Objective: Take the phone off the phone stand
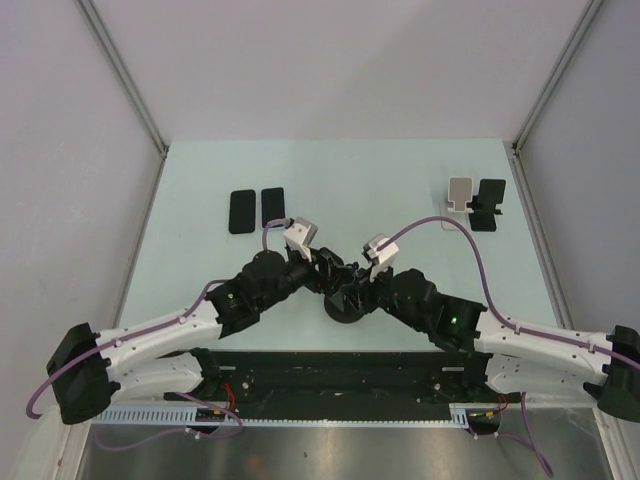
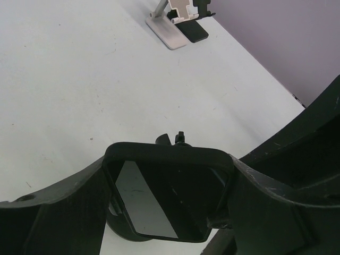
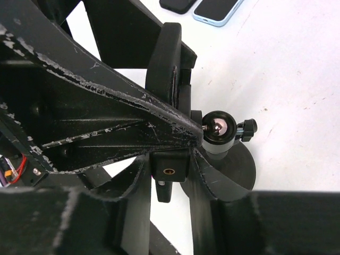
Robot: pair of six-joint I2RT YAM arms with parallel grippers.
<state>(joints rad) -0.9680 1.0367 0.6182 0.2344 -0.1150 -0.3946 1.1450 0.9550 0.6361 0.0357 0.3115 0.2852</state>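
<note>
Your two arms meet at the middle of the table [image 1: 400, 170], over the stand [image 1: 343, 308] with the round black base. The phone [image 2: 159, 196] is still in that stand, upright in its cradle, its dark screen catching a pale reflection in the left wrist view.

Your left gripper [image 1: 322, 262] is clamped on the phone: its fingers [image 2: 58, 212] press against the phone's two side edges, with the stand's base showing just below.

Your right gripper [image 1: 362, 278] is closed on the stand. In the right wrist view its fingers [image 3: 127, 180] pinch the black block with the brass insert, just beside the shiny ball joint [image 3: 218, 126] and above the base. The phone shows there only edge-on, mostly hidden behind your left gripper's scratched finger.

Two spare phones [image 1: 256, 209] lie flat side by side on the far left of the table, well apart from the grippers. A white stand [image 1: 459, 192] and a black stand [image 1: 491, 205] sit next to each other at the far right.
</note>
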